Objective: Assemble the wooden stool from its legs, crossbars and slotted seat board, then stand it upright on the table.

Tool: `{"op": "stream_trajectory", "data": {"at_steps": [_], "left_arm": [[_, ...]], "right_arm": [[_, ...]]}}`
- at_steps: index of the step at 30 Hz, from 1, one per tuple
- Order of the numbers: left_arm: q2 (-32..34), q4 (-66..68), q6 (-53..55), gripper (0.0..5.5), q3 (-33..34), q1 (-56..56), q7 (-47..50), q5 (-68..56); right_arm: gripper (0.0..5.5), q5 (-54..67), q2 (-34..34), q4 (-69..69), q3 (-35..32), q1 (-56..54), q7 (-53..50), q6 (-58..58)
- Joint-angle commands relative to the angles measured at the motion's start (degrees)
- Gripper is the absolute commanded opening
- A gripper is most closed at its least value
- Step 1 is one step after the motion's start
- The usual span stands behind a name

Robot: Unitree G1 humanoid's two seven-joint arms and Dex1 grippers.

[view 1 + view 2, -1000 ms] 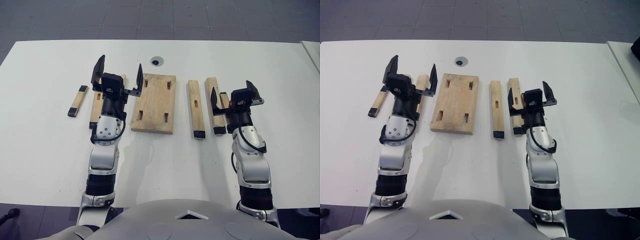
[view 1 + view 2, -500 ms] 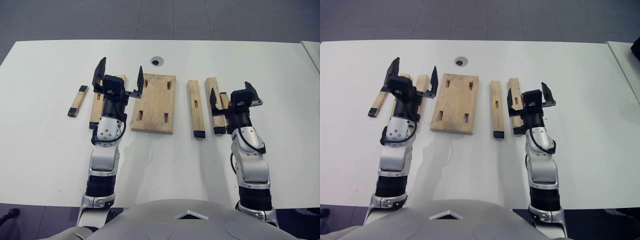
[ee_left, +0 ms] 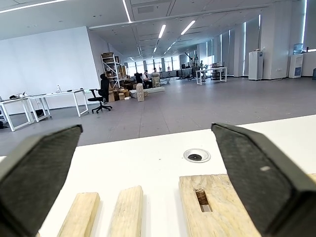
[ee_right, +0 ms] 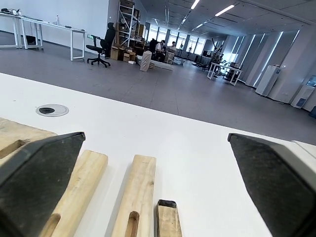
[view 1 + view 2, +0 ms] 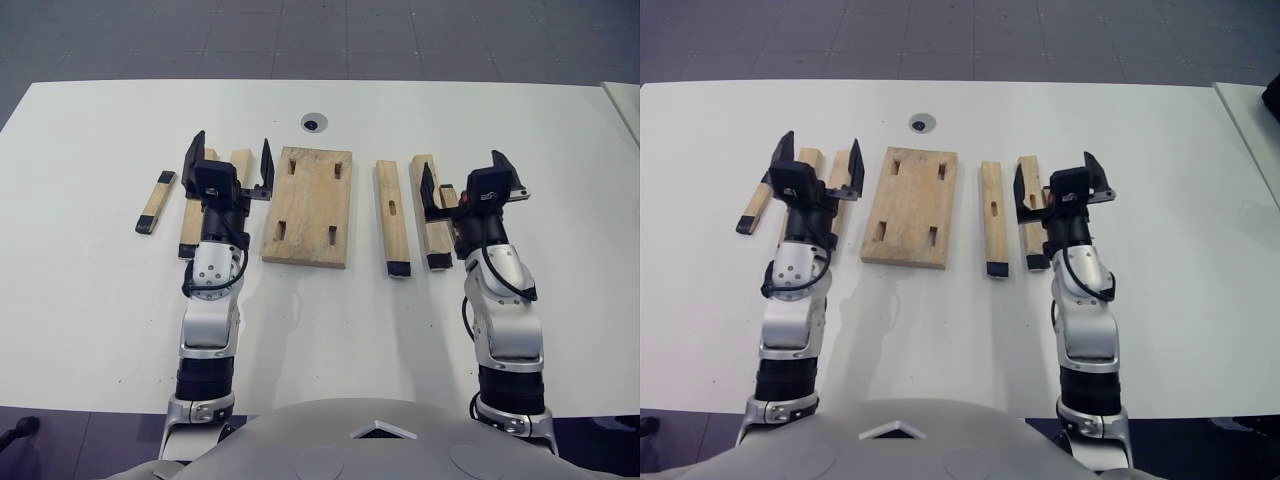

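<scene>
Two claws: left claw [image 5: 231,165] and right claw [image 5: 466,182] both spread wide, holding nothing, low over the parts.
Seat board [image 5: 308,205]: flat on the desk [image 5: 90,300], slots up, between the arms; a rigid slab, probably the heaviest piece, best gripped across a long edge.
Legs [image 5: 392,215]: two left of the board below the left claw, two right of it; stiff, likely light, dark-capped; pinch mid-length across the narrow faces.
Crossbars [image 5: 155,202]: one far left, one beside the right legs; small, may skid on the smooth desk.
</scene>
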Motion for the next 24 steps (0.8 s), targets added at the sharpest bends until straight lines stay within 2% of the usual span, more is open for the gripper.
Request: {"op": "stream_trajectory", "data": {"at_steps": [1, 5, 8, 9, 12, 16, 24], "left_arm": [[-0.11, 0.45, 1.10, 5.36, 0.71, 0.87, -0.05, -0.91], [-0.40, 0.51, 1.16, 5.36, 0.64, 1.23, -0.05, -0.79], [-0.44, 0.65, 1.17, 5.40, 0.65, 1.40, -0.09, -0.76], [-0.40, 0.79, 1.11, 5.40, 0.69, 1.47, -0.14, -0.79], [-0.29, 1.10, 0.97, 5.40, 0.80, 1.72, -0.20, -0.80], [-0.32, 1.33, 0.91, 5.40, 0.76, 1.81, -0.17, -0.75], [-0.31, 1.56, 1.01, 5.40, 0.81, 1.82, -0.24, -0.86]], "right_arm": [[5.40, 4.15, -3.32, 1.14, -6.90, 1.08, 2.08, 5.95], [5.40, 6.44, -7.13, 3.61, -7.89, 3.82, 7.28, 8.78], [4.93, 5.52, -8.96, 6.42, -6.11, 6.86, 9.76, 7.75], [5.12, 5.16, -9.02, 7.40, -5.77, 7.78, 9.92, 7.17], [4.80, 4.74, -8.73, 9.23, -4.53, 9.50, 10.34, 5.77], [4.16, 6.05, -8.33, 10.99, -3.79, 9.17, 11.10, 6.50], [2.78, 14.79, -6.35, 10.87, -5.27, 9.31, 13.32, 16.11]]}}
